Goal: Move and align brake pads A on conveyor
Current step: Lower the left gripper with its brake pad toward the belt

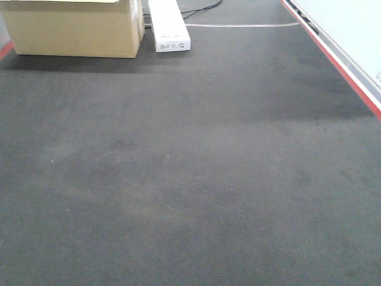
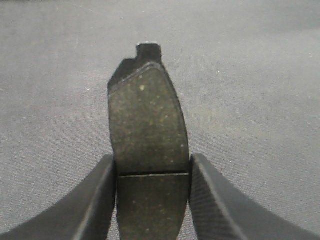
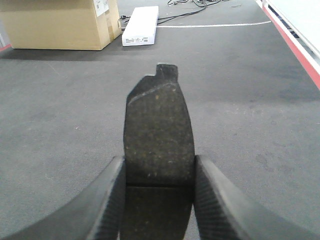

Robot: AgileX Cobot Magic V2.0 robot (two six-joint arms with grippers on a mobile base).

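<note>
While each wrist camera looks along its own fingers, we see both arms loaded alike. The left gripper (image 2: 152, 159) pinches one pad (image 2: 147, 125) across its width, the two dark fingers (image 2: 100, 200) pressed against the pad's long edges just at the centre groove (image 2: 152, 174). The pad points away from the wrist, speckled face toward the camera, and its end tab (image 2: 149, 50) is at the far tip. Behind it lies only the grey felt of the belt (image 2: 260, 75); the pad hangs well above that surface. The right gripper (image 3: 159, 159) clamps a second pad (image 3: 159, 125) the same way, jaws closed on its sides near the groove, tab (image 3: 167, 70) farthest from the wrist. Past this pad the belt (image 3: 250, 125) runs on to a cardboard box (image 3: 55, 25) at the far left, with a white box (image 3: 141, 25) just beside it and cables (image 3: 192, 4) beyond. A red stripe (image 3: 295, 45) marks the belt's right edge. In the front view we see the same belt (image 1: 190, 179), the cardboard box (image 1: 71, 30), the white box (image 1: 168, 27) and the red stripe (image 1: 351, 77), with a thin pale line (image 1: 244, 25) crossing the far end.
</note>
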